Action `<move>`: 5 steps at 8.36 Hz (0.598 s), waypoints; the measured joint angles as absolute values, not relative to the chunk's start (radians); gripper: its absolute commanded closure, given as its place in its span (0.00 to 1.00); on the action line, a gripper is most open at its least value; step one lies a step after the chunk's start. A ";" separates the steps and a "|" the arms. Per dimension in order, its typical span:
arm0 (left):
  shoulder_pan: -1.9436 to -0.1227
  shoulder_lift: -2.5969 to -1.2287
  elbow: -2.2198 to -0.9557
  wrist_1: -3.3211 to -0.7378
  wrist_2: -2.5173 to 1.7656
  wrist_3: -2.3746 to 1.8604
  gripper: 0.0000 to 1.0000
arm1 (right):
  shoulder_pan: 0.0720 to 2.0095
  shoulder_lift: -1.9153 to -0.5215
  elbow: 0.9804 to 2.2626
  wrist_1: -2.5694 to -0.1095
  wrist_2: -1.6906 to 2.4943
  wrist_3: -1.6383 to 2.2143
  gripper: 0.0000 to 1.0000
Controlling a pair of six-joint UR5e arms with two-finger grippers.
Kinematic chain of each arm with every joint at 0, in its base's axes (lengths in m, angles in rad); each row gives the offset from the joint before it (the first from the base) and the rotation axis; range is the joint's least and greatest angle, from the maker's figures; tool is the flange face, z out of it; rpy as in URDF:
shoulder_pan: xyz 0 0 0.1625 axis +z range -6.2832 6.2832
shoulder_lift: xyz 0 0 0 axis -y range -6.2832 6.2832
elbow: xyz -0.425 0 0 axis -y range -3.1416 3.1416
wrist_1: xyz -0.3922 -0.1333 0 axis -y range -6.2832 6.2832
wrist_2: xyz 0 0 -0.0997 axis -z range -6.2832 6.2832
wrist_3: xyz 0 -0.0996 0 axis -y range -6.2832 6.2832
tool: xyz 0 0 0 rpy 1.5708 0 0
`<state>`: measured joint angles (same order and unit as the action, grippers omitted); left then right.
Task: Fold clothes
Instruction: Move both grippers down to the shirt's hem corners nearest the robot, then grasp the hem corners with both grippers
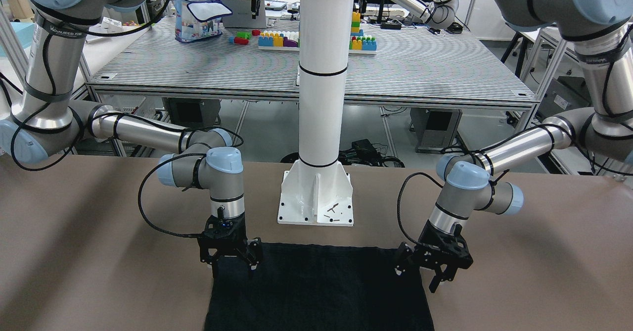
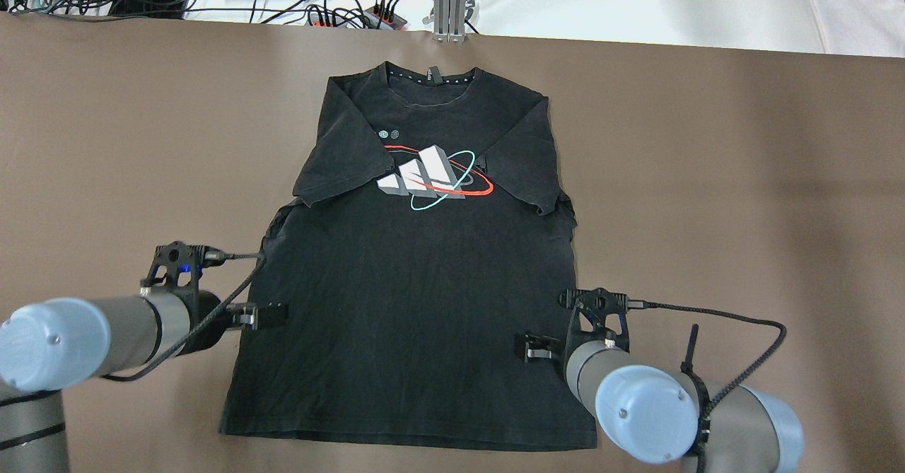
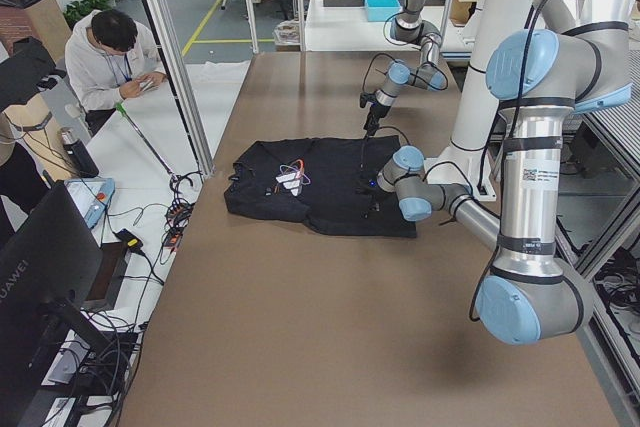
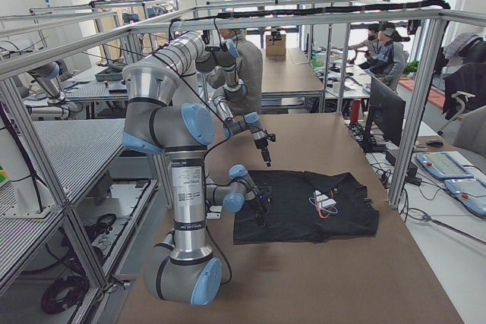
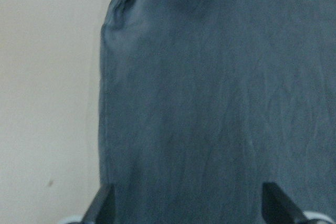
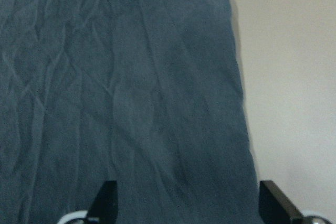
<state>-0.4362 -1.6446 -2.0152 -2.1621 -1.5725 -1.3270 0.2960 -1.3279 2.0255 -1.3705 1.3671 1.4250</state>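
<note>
- Exterior front-facing view: the black short-sleeved fabric T-shirt point(image 1: 316, 291) lies flat at the bottom edge, on the brown table surface point(image 1: 99, 261), just in front of the white bolted pole base point(image 1: 316, 200). The right gripper point(image 1: 232, 264) stands over the shirt's side edge on the view's left. The left gripper point(image 1: 442, 276) stands over the side edge on the view's right. Both point down.
- Overhead exterior view: the shirt sits mid-table, collar away from the robot, hem nearest it. Both sleeves are folded inward onto the chest, beside the chest print point(image 2: 431, 179). One arm stands at each side edge, over the lower half of the shirt.
- Left wrist view: the fingertips point(image 5: 105, 205) are spread wide and hold nothing. Shirt fabric lies below them, with its side edge and bare table at left.
- Right wrist view: the fingertips point(image 6: 275, 205) are likewise spread wide and hold nothing. Fabric lies below, with bare table at right.
- Side views: the shirt lies between the near arm and the far arm. The fingers do not touch the fabric.
</note>
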 measured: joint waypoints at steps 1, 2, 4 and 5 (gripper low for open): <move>-0.371 -1.578 -2.057 -2.160 -1.536 -1.356 0.00 | 0.254 -1.387 2.071 -1.370 1.353 1.440 0.05; -0.307 -1.530 -2.081 -2.159 -1.499 -1.386 0.00 | 0.216 -1.433 2.109 -1.370 1.339 1.462 0.05; -0.207 -1.493 -2.090 -2.158 -1.445 -1.426 0.24 | 0.171 -1.469 2.140 -1.370 1.325 1.488 0.05; -0.182 -1.490 -2.086 -2.158 -1.435 -1.431 0.31 | 0.164 -1.474 2.144 -1.370 1.324 1.491 0.05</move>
